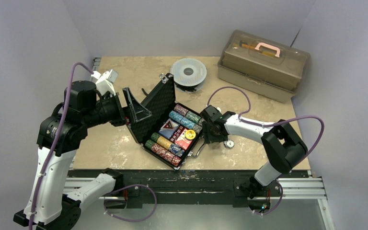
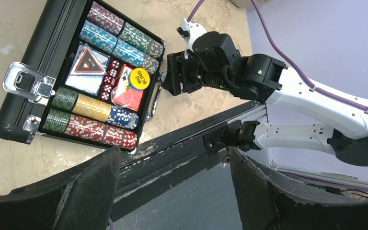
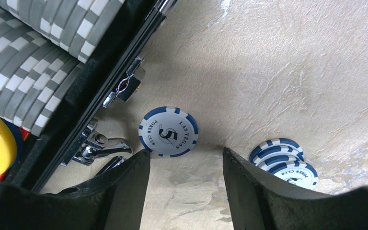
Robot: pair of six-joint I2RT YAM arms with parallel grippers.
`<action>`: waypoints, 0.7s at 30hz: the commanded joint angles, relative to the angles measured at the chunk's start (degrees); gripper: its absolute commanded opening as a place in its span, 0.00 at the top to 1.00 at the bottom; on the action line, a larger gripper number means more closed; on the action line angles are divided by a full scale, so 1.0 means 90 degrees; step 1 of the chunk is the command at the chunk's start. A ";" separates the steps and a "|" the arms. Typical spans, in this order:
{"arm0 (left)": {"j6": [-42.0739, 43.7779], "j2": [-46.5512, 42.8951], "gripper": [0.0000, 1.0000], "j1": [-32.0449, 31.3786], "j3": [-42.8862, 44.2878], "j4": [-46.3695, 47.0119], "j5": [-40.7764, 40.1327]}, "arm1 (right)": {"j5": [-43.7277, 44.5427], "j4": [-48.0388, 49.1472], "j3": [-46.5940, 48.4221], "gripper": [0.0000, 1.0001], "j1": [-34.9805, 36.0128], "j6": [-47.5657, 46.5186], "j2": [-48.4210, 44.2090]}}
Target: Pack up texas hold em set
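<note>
Left tool: spread wide, empty, beside the raised lid.
Briefcase: open, mid-tabletop toward the near edge — chips seated.
Loose chip: flat, just beside the handle.
Right tool: parted, empty; should straddle the chip's rim, clear of the handle.
Tabletop: mottled beige; plain lilac walls.

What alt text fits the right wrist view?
A single blue-and-white poker chip marked 5 lies flat on the beige table, just beyond the open right end effector. A short stack of matching chips sits to its right, apart from it. The black briefcase, holding rows of grey-and-white chips, fills the left.
</note>
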 commanded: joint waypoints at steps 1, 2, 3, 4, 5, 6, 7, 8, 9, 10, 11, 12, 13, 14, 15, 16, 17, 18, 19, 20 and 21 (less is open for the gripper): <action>-0.0042 -0.0008 0.20 -0.0033 0.0119 0.0072 -0.0006 | 0.0439 0.0305 0.0208 0.43 -0.0111 0.0240 0.0482; -0.0041 0.0005 0.20 -0.0033 0.0133 0.0071 0.0010 | 0.0494 0.0314 0.0291 0.43 -0.0157 0.0247 0.0575; -0.0034 0.0017 0.20 -0.0033 0.0151 0.0066 0.0020 | 0.0536 0.0316 0.0357 0.43 -0.0200 0.0262 0.0647; -0.0031 0.0024 0.20 -0.0033 0.0172 0.0050 0.0014 | 0.0568 0.0321 0.0396 0.43 -0.0256 0.0292 0.0694; -0.0034 0.0016 0.20 -0.0033 0.0191 0.0035 0.0008 | 0.0581 0.0339 0.0410 0.43 -0.0321 0.0305 0.0693; -0.0031 0.0013 0.20 -0.0033 0.0205 0.0004 -0.0018 | 0.0596 0.0369 0.0411 0.45 -0.0399 0.0308 0.0677; -0.0030 -0.0013 0.20 -0.0033 0.0217 -0.0027 -0.0050 | 0.0570 0.0382 0.0408 0.46 -0.0472 0.0303 0.0648; -0.0031 -0.0037 0.20 -0.0033 0.0210 -0.0043 -0.0070 | 0.0534 0.0364 0.0416 0.47 -0.0567 0.0282 0.0632; -0.0038 -0.0060 0.20 -0.0033 0.0208 -0.0056 -0.0095 | 0.0512 0.0332 0.0410 0.47 -0.0599 0.0267 0.0605; -0.0043 -0.0093 0.20 -0.0033 0.0208 -0.0078 -0.0131 | 0.0474 0.0334 0.0382 0.48 -0.0605 0.0232 0.0564; -0.0041 -0.0120 0.20 -0.0033 0.0200 -0.0114 -0.0170 | 0.0456 0.0332 0.0349 0.49 -0.0605 0.0167 0.0515; -0.0049 -0.0150 0.20 -0.0033 0.0191 -0.0119 -0.0203 | 0.0442 0.0376 0.0315 0.50 -0.0588 0.0062 0.0492; -0.0058 -0.0169 0.20 -0.0031 0.0182 -0.0122 -0.0219 | 0.0370 0.0376 0.0281 0.51 -0.0559 0.0047 0.0457; -0.0060 -0.0175 0.20 -0.0033 0.0179 -0.0120 -0.0223 | 0.0247 0.0388 0.0243 0.51 -0.0525 0.0027 0.0412; -0.0065 -0.0181 0.20 -0.0033 0.0170 -0.0125 -0.0221 | 0.0143 0.0407 0.0212 0.51 -0.0494 -0.0019 0.0376; -0.0061 -0.0174 0.20 -0.0033 0.0169 -0.0126 -0.0213 | 0.0033 0.0418 0.0183 0.51 -0.0460 -0.0044 0.0353; -0.0070 -0.0165 0.20 -0.0031 0.0156 -0.0128 -0.0210 | -0.0101 0.0444 0.0156 0.51 -0.0443 -0.0085 0.0330; -0.0079 -0.0161 0.20 -0.0033 0.0145 -0.0122 -0.0189 | -0.0169 0.0440 0.0126 0.51 -0.0435 -0.0100 0.0311; -0.0090 -0.0153 0.20 -0.0033 0.0126 -0.0096 -0.0176 | -0.0150 0.0406 0.0096 0.51 -0.0425 -0.0093 0.0282; -0.0098 -0.0148 0.20 -0.0033 0.0107 -0.0076 -0.0148 | -0.0156 0.0375 0.0074 0.51 -0.0423 -0.0084 0.0258; -0.0099 -0.0146 0.20 -0.0033 0.0096 -0.0062 -0.0135 | -0.0176 0.0358 0.0047 0.51 -0.0423 -0.0096 0.0202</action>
